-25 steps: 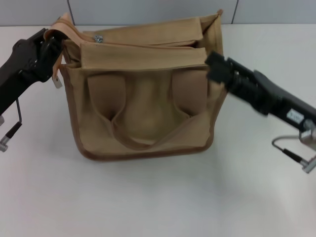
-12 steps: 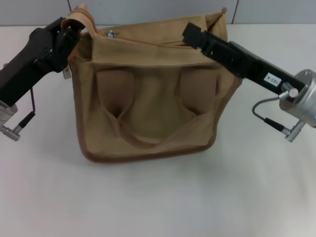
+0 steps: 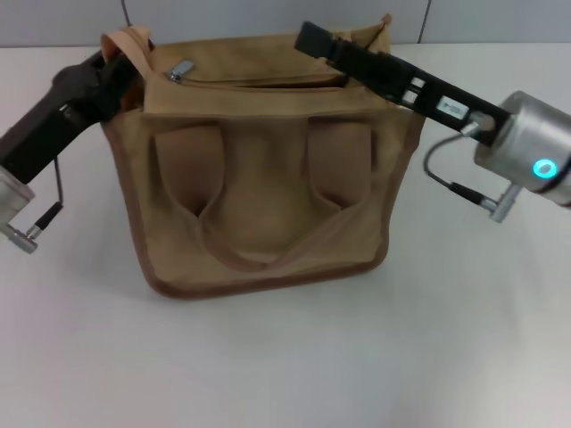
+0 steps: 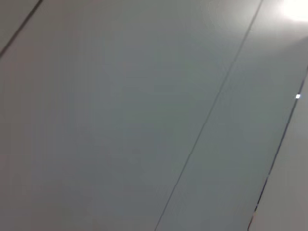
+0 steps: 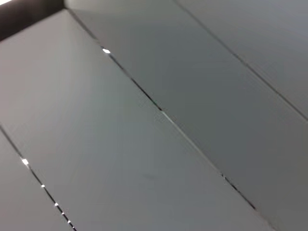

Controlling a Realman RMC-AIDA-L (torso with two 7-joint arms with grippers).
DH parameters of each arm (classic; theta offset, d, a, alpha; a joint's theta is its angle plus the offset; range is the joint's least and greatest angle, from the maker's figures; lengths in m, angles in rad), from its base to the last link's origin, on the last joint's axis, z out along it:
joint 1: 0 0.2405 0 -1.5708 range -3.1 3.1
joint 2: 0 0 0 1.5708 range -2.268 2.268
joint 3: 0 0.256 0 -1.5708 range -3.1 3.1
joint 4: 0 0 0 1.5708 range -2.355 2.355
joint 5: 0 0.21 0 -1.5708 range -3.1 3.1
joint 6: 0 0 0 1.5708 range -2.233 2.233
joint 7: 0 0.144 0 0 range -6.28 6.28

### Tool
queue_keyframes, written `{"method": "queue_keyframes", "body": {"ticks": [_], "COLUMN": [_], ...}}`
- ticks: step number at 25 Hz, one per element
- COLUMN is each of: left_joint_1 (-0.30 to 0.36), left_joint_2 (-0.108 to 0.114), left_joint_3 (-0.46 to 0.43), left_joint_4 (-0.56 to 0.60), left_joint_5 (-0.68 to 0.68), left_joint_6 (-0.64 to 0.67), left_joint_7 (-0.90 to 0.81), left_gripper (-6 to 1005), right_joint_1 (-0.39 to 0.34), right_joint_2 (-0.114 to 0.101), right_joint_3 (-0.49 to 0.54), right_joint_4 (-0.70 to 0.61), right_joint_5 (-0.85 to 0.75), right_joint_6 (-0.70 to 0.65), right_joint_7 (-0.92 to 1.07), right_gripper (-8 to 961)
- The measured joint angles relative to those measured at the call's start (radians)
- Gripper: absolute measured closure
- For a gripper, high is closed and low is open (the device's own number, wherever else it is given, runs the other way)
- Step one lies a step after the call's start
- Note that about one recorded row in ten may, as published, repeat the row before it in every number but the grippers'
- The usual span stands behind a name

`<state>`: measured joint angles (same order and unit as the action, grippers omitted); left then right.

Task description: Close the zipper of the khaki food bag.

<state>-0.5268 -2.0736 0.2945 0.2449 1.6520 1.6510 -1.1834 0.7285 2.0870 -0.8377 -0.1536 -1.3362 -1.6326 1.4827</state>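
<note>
White and smooth, the flat table top (image 3: 285, 357) held one big thing, and a grey panelled wall (image 3: 268, 20) stood behind it. That thing was the boxy khaki canvas food bag with darker tan trim (image 3: 259, 205). It stood upright near the back of the table, with its front pocket and a wide handle strap hanging down the front. What was inside the bag could not be seen. Along the bag's top ran the tan zipper track (image 3: 254, 82), and its small silver metal pull tab (image 3: 181, 69) sat near the bag's left end. A dark gap showed along the track from the pull tab toward the bag's right end.

At the bag's top left corner was the black left gripper (image 3: 114, 73), right against the tan strap there. Its fingers were closed on the strap. Over the bag's top, the long black right gripper (image 3: 308, 37) reached in from the bag's right side, with its tip above the back edge. How far its fingers were apart could not be told. Both wrist views showed only grey wall panels with thin seams.
</note>
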Motion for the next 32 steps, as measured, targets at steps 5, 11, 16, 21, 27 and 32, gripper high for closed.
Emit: {"method": "queue_keyframes", "body": {"ticks": [5, 11, 16, 21, 27, 32], "left_joint_1": [-0.01, 0.007, 0.062, 0.094, 0.077, 0.032], "left_joint_2": [-0.003, 0.001, 0.004, 0.005, 0.003, 0.0], "left_joint_3": [0.006, 0.0, -0.001, -0.006, -0.005, 0.003], "left_joint_4": [-0.009, 0.008, 0.045, 0.065, 0.066, 0.057], "left_joint_5": [0.003, 0.0, -0.004, -0.035, -0.04, -0.037], "left_joint_6": [-0.001, 0.077, 0.07, 0.111, 0.16, 0.16], "left_joint_7": [-0.039, -0.041, -0.036, -0.045, -0.047, -0.048], "left_gripper": [968, 968, 968, 968, 968, 968], "right_joint_1": [0.05, 0.024, -0.015, -0.022, -0.015, -0.008], "right_joint_2": [0.002, 0.002, 0.0, 0.003, -0.002, -0.005], "right_joint_3": [-0.07, -0.067, -0.063, -0.065, -0.062, -0.066], "right_joint_4": [-0.028, -0.048, -0.069, -0.066, -0.051, -0.072], "right_joint_5": [-0.001, 0.004, 0.005, 0.008, 0.099, 0.119], "right_joint_6": [0.023, 0.015, 0.018, -0.079, -0.135, -0.085], "right_joint_7": [0.126, 0.155, 0.149, 0.195, 0.563, 0.886], "right_gripper": [262, 263, 264, 265, 266, 267]}}
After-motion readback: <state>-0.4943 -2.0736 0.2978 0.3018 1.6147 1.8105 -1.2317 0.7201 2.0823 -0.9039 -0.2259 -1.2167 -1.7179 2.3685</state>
